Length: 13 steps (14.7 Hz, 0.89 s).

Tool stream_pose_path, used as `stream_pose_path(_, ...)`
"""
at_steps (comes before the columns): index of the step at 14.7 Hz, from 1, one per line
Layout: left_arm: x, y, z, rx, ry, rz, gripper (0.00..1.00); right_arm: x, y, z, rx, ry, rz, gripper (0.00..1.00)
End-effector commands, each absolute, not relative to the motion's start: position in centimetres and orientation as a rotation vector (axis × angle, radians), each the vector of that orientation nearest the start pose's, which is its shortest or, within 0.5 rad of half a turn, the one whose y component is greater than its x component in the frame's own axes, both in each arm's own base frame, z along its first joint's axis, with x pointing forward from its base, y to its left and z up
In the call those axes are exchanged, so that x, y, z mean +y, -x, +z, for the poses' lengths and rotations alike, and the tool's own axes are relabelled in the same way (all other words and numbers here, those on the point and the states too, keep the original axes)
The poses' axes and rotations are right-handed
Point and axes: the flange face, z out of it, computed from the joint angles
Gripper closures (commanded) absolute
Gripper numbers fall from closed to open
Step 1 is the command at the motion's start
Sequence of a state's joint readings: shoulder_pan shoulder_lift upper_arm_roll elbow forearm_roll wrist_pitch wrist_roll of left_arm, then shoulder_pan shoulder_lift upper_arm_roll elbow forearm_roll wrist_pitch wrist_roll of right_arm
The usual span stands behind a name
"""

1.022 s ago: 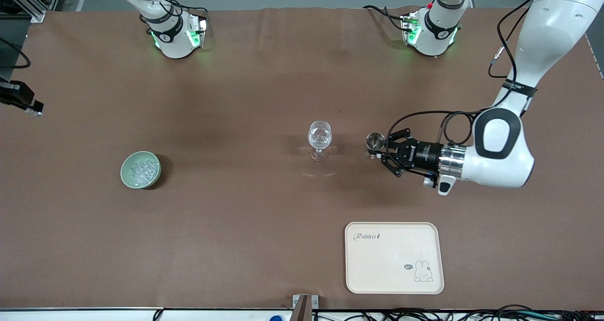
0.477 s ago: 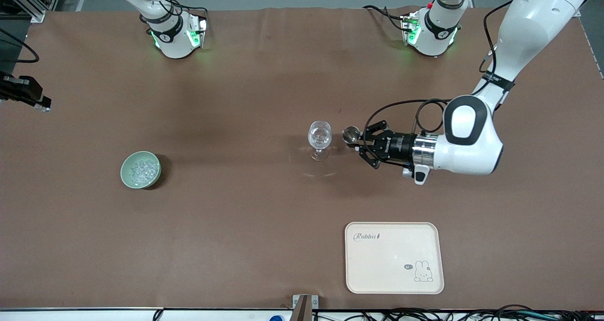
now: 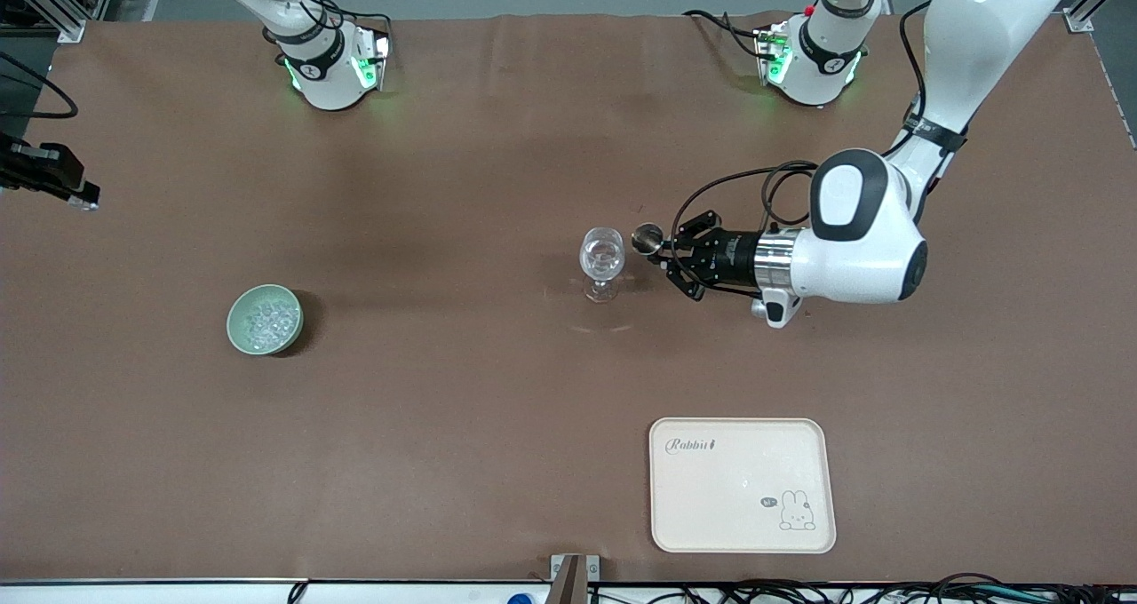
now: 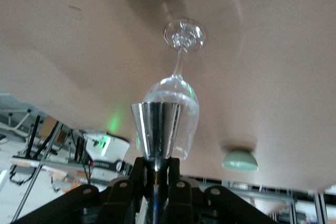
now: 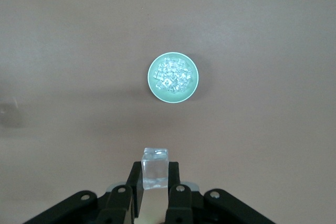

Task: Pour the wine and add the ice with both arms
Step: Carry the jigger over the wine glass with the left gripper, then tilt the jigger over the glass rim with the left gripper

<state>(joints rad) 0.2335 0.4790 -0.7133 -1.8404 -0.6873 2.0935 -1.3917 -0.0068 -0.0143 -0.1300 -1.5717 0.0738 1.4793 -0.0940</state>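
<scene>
While the left gripper [image 3: 655, 247] holds a small steel cup [image 3: 646, 238] clamped tilted between its fingers, just beside the rim of the stemmed glass [image 3: 602, 261], pouring appears imminent but not begun; whether the glass holds liquid cannot be told. Ice [image 3: 264, 320] rests in a green bowl [image 3: 236, 331], well apart from that gripper toward the right arm's end. Above that bowl, the right gripper [image 5: 155, 182] grips a clear cube [image 5: 155, 167]; adding it is judged outstanding. A cream tray [image 3: 742, 485] lies on the brown table covering [image 3: 444, 409]. Cables run along the table's near edge.
</scene>
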Motion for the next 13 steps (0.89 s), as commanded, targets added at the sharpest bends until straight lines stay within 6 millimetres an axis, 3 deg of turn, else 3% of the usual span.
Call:
stream_pose_path(1,-30.6,-55.0,34.1,-2.061,2.524,1.258,0.99,-6.5,-52.9,62.3,0.040,3.066,0.103,0.98)
stream_pose_path(7,-32.8,-53.7,33.8,-2.015,2.493,1.067,0.99,-6.5,-52.9,62.1,0.041,3.065,0.110,0.98)
stream_pose_path(13,-32.8,-53.8,33.8,-2.012,2.495,1.007,0.99,-6.5,-52.9,62.0,0.043,3.065,0.113,0.98)
